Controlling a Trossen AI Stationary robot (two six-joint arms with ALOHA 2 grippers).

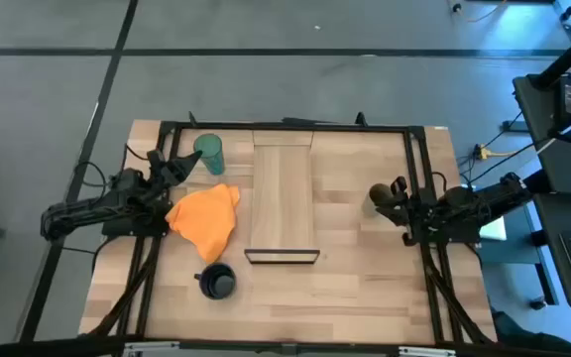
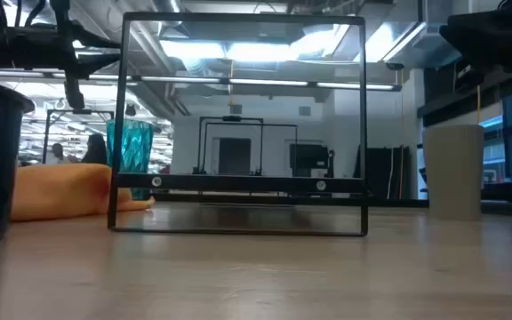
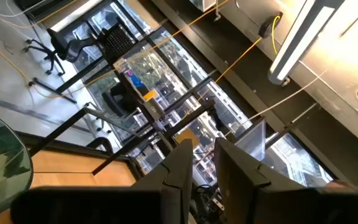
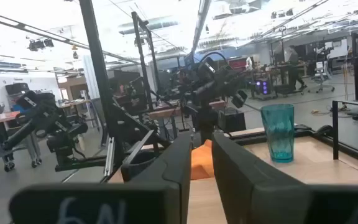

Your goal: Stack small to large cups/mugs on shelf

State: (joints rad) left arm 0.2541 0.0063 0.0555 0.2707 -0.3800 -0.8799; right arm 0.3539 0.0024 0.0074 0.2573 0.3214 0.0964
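The teal-green tumbler [image 1: 209,154] stands upright on the table at the far left, beside the shelf plank [image 1: 284,198], whose dark frame [image 1: 282,256] is at its near end. The olive-brown cup [image 1: 379,194] stands upright on the table right of the shelf; it also shows in the low view [image 2: 456,171]. The navy mug [image 1: 217,282] stands near the front, left of the frame. My left gripper [image 1: 184,162] is slightly open, raised and tipped upward just left of the tumbler. My right gripper [image 1: 399,192] is slightly open, raised just right of the olive cup.
An orange cloth [image 1: 206,218] lies between the tumbler and the navy mug, left of the shelf. A black frame [image 1: 285,126] runs around the table's edges. Bare tabletop [image 1: 365,268] shows right of the shelf toward the front.
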